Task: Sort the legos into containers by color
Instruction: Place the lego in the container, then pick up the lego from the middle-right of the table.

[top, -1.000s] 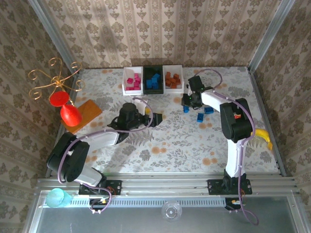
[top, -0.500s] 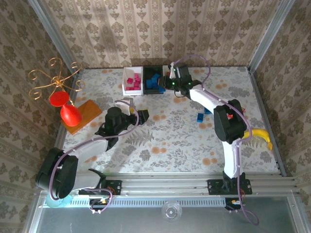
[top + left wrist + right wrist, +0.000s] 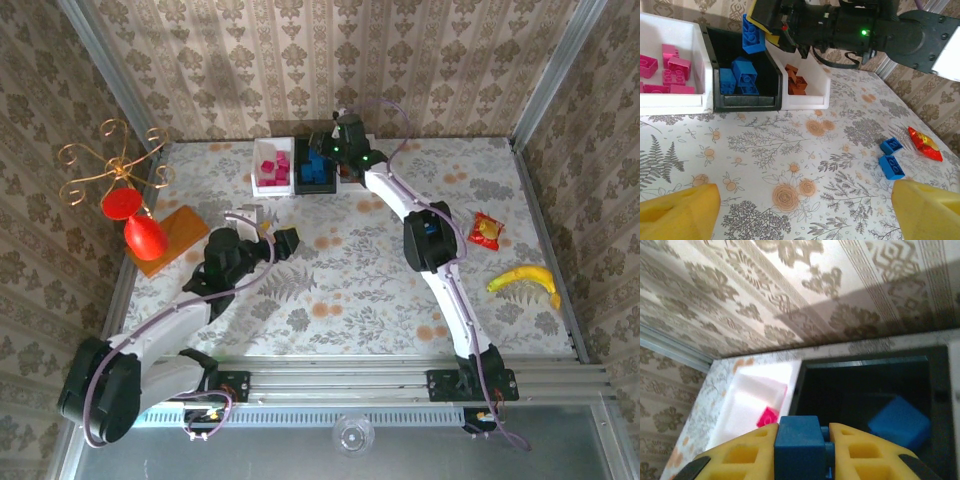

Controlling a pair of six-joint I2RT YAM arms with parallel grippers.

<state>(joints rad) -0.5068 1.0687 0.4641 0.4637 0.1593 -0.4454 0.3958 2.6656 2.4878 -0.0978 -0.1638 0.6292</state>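
My right gripper [image 3: 802, 432] is shut on a blue lego [image 3: 799, 455] and hangs over the black container [image 3: 314, 166]; the left wrist view shows that lego [image 3: 753, 35] above the bin's far rim. Several blue legos [image 3: 742, 75] lie in the black container [image 3: 747, 102]. The white container [image 3: 271, 167] to its left holds pink legos [image 3: 667, 70], and the white one on its right [image 3: 812, 102] holds brown legos [image 3: 797, 82]. Two blue legos [image 3: 891, 156] lie loose on the table. My left gripper [image 3: 285, 243] stands open and empty above mid-table, its yellow fingers [image 3: 680, 212] wide apart.
A red-yellow snack packet [image 3: 486, 230] and a banana [image 3: 525, 278] lie at the right. A red cup [image 3: 145, 238], a flat orange block [image 3: 178, 228] and a gold wire stand [image 3: 110, 165] occupy the left. The right arm [image 3: 420, 235] stretches across the table's middle right.
The right arm has swung from the loose bricks on the right to above the black bin, carrying a blue lego. The left arm has drawn back to the left, still open.
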